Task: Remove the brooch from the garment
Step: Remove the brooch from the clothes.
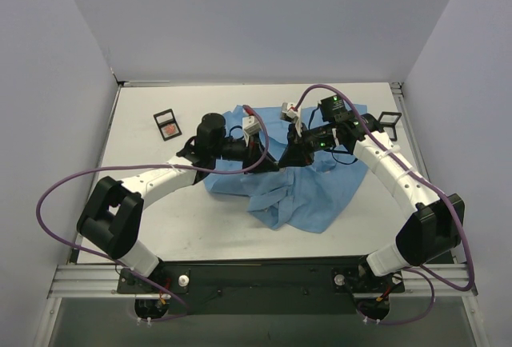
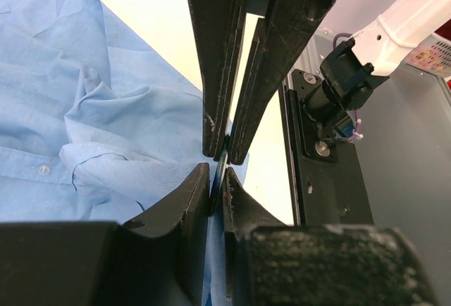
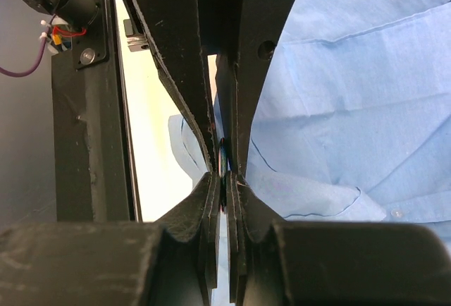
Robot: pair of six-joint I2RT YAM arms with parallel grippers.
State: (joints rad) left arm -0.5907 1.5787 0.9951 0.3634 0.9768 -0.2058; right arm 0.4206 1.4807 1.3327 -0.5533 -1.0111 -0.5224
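Observation:
The garment, a light blue shirt [image 1: 312, 195], lies crumpled mid-table and also shows in the left wrist view [image 2: 84, 94] and the right wrist view [image 3: 352, 94]. My left gripper [image 1: 270, 161] and right gripper [image 1: 288, 157] meet tip to tip above it. The brooch is hidden between them in the top view. In the left wrist view it is a thin dark-blue disc [image 2: 221, 161], seen edge-on. My left gripper [image 2: 217, 178] is shut on it. My right gripper [image 3: 224, 182] is shut on the same brooch [image 3: 224, 156].
A black rectangular frame with a reddish inside [image 1: 168, 123] lies at the back left. Another black frame [image 1: 390, 123] lies at the back right beside the right arm. The black base rail [image 2: 324, 179] runs along the near table edge.

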